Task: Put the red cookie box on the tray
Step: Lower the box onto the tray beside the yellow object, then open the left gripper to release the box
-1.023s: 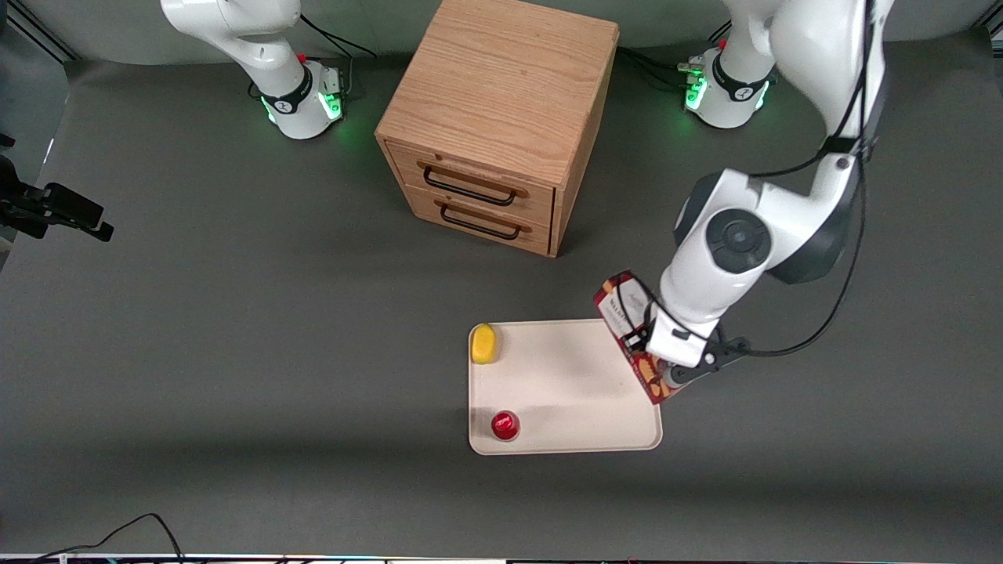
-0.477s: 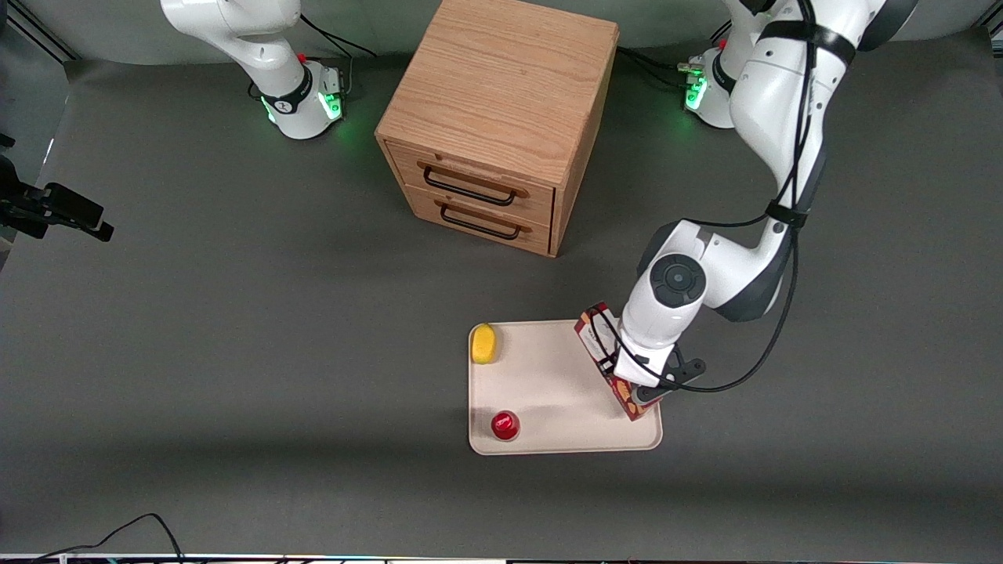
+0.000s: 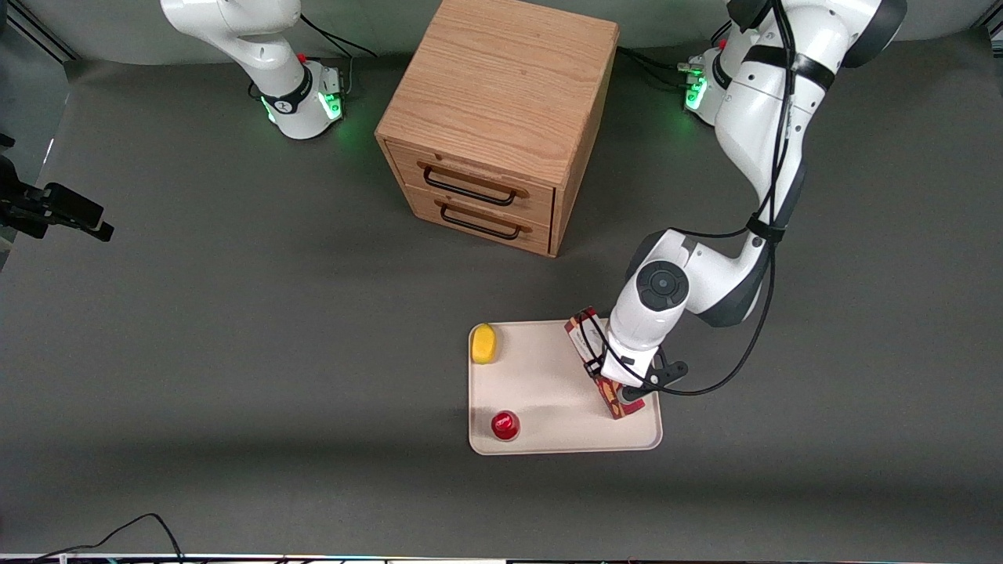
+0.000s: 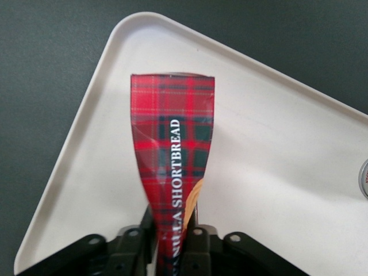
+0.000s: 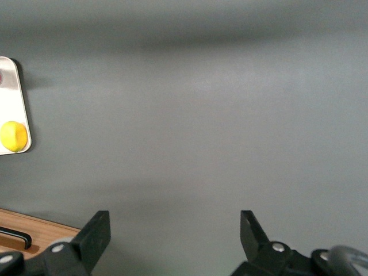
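The red cookie box (image 3: 599, 368) is now lowered over the tray (image 3: 548, 384), where a second ago it was hanging off the tray's edge at the working arm's end, partly over bare table; half a second ago it was already partly inboard. So the transport leg is judged nearly done, with lowering done and release under way. The gripper (image 3: 619, 374) is opening on the box, seen in the wrist view as fingers (image 4: 197, 233) at both long faces of the carton (image 4: 172, 155), the box end pointing down toward the tray surface (image 4: 270, 161). Whether the box's lower end touches the tray cannot be told. On a clock face centred on the tray in the front view, the box sits at about 3 o'clock, long axis running roughly 11 to 5. Counts: one red cookie box, one tray, one yellow lemon-like fruit (image 3: 484, 343) on the tray at about 10 o'clock, one small round red can (image 3: 505, 425) on the tray at about 8 o'clock, one wooden cabinet (image 3: 501, 117) with two drawers, both shut, standing at roughly 12 o'clock from the tray and farther from the front camera. Fruit and can are well apart from the box, so the drop zone is judged free. Risk judged: the narrow box could tip if released on edge.
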`<move>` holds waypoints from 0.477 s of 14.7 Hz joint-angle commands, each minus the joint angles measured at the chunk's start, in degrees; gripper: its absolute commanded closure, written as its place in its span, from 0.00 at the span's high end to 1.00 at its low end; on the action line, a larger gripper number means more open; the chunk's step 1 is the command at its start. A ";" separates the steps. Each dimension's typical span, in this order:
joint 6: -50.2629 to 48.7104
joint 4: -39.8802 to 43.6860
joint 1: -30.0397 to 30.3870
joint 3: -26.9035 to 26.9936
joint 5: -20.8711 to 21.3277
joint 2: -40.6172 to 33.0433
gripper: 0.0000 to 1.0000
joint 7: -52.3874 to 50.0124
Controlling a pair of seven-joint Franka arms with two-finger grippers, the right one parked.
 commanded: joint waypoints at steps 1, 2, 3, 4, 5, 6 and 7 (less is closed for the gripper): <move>-3.35 0.31 -0.05 0.22 1.18 -1.50 1.00 -0.95; -7.38 1.70 0.04 0.22 1.18 -2.29 1.00 -0.77; -12.46 3.63 0.04 -0.04 0.92 -3.17 1.00 -0.68; -16.87 4.96 0.04 -0.83 0.57 -4.22 1.00 -0.68; -21.00 5.93 0.22 -1.62 0.31 -5.62 1.00 -0.68; -25.48 6.63 0.48 -2.24 0.22 -7.21 1.00 -0.07; -29.35 7.07 0.83 -2.59 0.04 -8.96 1.00 1.59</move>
